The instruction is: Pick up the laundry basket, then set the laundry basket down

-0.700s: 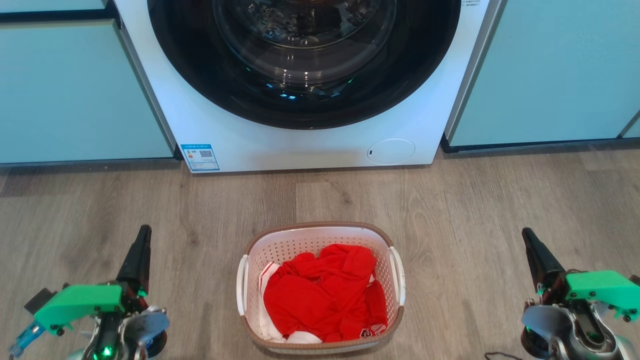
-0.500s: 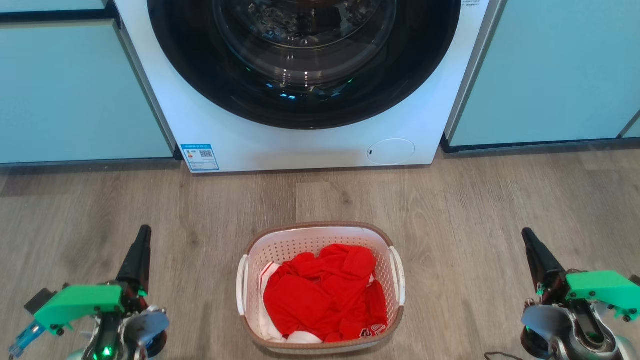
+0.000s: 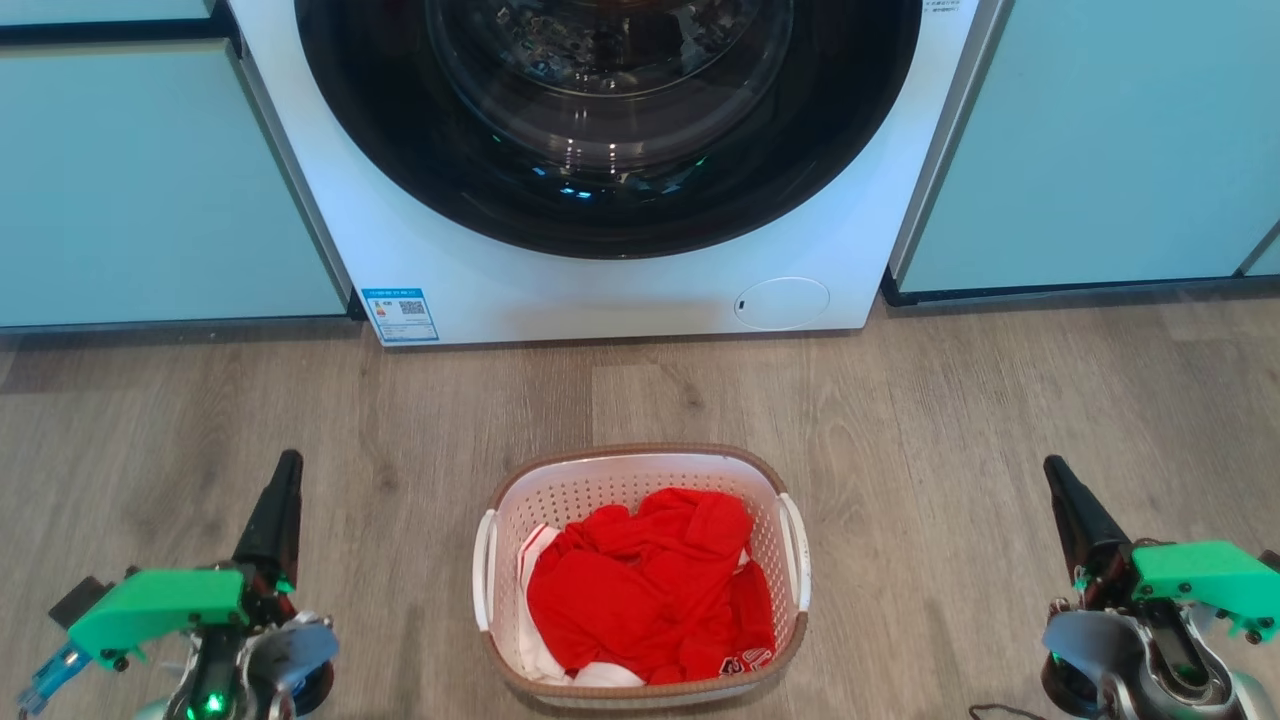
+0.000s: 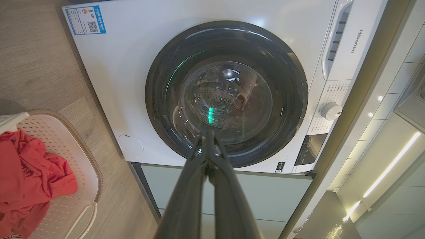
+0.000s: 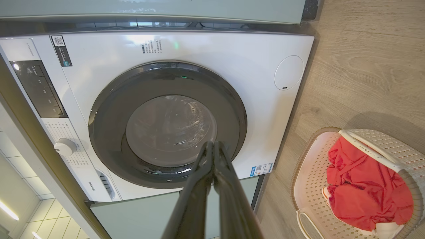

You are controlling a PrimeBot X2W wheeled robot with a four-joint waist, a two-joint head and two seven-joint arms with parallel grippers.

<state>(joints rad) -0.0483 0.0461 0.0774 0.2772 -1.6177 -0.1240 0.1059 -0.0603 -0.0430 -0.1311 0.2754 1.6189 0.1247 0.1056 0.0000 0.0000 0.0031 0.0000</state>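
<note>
I've the left gripper and right gripper closed, empty, basket midway between their fingers, a handle for each, I reckon.

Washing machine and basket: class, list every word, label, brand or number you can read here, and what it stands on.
"Hisense": top panel of the washing machine.
Blue sticker with QR code, machine's lower front: too small to read.
Black sticker, grey print and markings round the dial: too small to read.
White print on the red garment in the laundry basket: partly hidden, unreadable.
</note>
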